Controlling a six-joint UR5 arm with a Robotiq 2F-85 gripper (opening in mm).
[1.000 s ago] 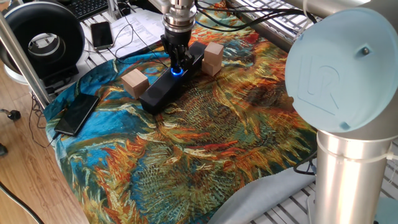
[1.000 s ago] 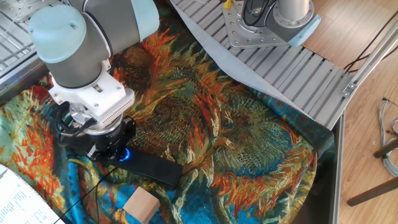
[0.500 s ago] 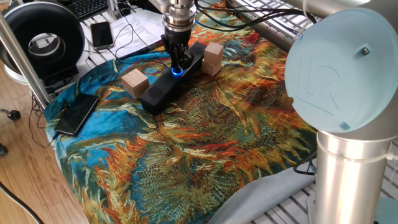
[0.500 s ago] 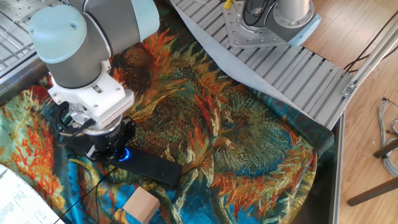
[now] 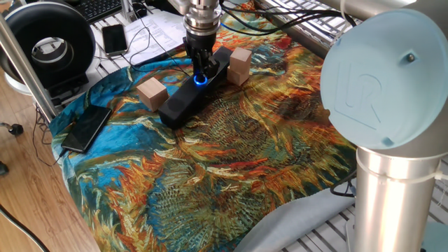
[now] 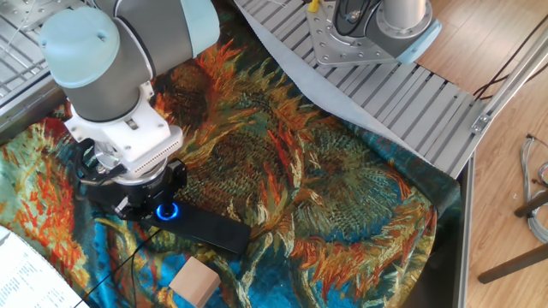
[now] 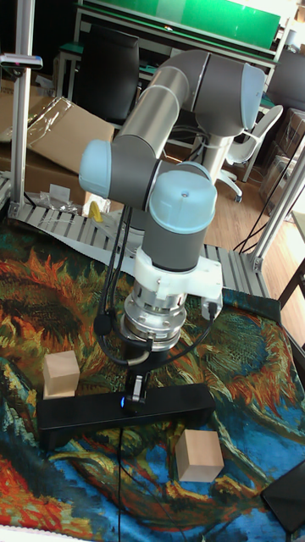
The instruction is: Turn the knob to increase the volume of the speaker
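Observation:
The speaker (image 5: 178, 103) is a long black bar lying diagonally on the sunflower-print cloth; it also shows as the speaker (image 6: 210, 229) and the speaker (image 7: 169, 405). Mid-top of it the knob (image 5: 200, 80) glows blue, and its ring shows clearly as the knob (image 6: 165, 210). My gripper (image 5: 199, 72) points straight down onto the knob, its fingers close together around it. The tall fixed view shows the gripper (image 7: 135, 394) touching the speaker's top beside a blue glint of the knob (image 7: 127, 402). The gripper (image 6: 154, 204) hides part of the knob.
Three pale wooden blocks flank the speaker, one block (image 5: 151, 92) on the near left and two stacked (image 5: 240, 64) at the far right. A flat black phone (image 5: 86, 127) lies at the cloth's left edge. A round black fan (image 5: 49, 45) stands behind it.
The gripper has rotated about its vertical axis on the knob; its fingers look narrower in one fixed view, and more of the blue ring shows in the other. The speaker has stayed put.

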